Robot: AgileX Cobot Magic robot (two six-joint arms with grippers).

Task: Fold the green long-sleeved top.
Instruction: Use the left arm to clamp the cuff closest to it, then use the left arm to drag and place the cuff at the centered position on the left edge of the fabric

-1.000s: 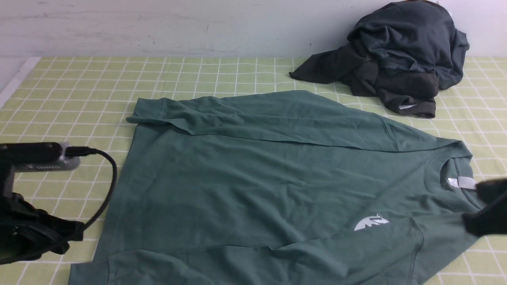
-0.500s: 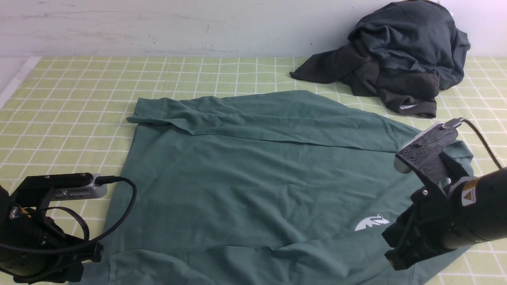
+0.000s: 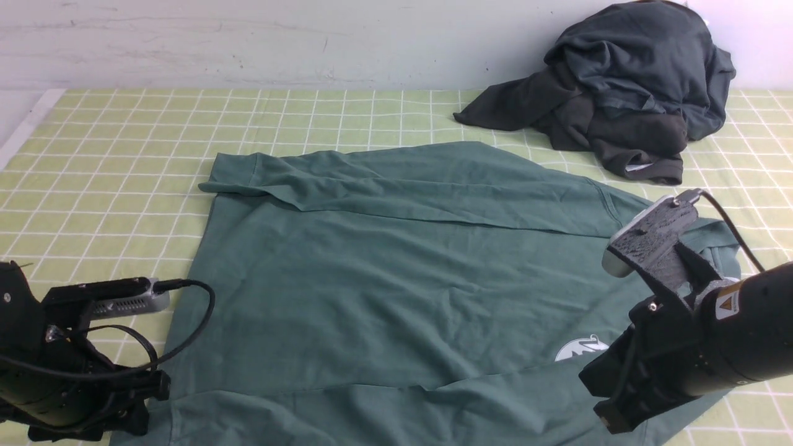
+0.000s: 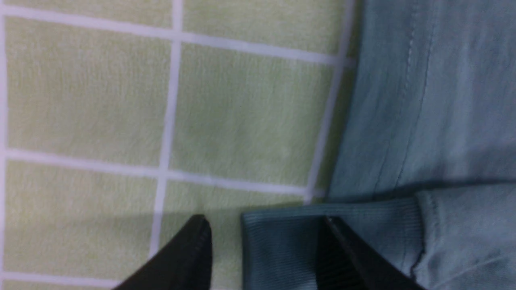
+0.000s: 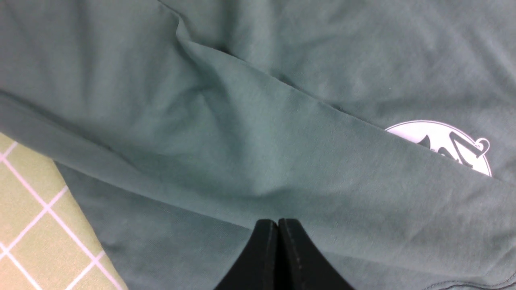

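The green long-sleeved top (image 3: pixel 396 279) lies flat on the checked cloth, collar to the right, with both sleeves folded across the body. Its white logo (image 3: pixel 579 350) peeks out beside the near sleeve (image 3: pixel 433 402). In the left wrist view my left gripper (image 4: pixel 264 225) is open, one fingertip (image 4: pixel 199 233) over the cloth and the other over the ribbed cuff (image 4: pixel 282 245), whose edge lies between them. My right gripper (image 5: pixel 278 221) is shut and empty, hovering over the near sleeve (image 5: pixel 282 169) close to the logo (image 5: pixel 443 145). The right arm (image 3: pixel 681 347) hides part of the collar.
A heap of dark charcoal garments (image 3: pixel 619 93) sits at the back right against the wall. The yellow-green checked cloth (image 3: pixel 124 136) covers the table, and its left edge (image 3: pixel 25 124) shows at the far left.
My left gripper has opened and its arm has dropped toward the top's near left corner. The right arm has swung in from the right edge over the near sleeve, still shut.
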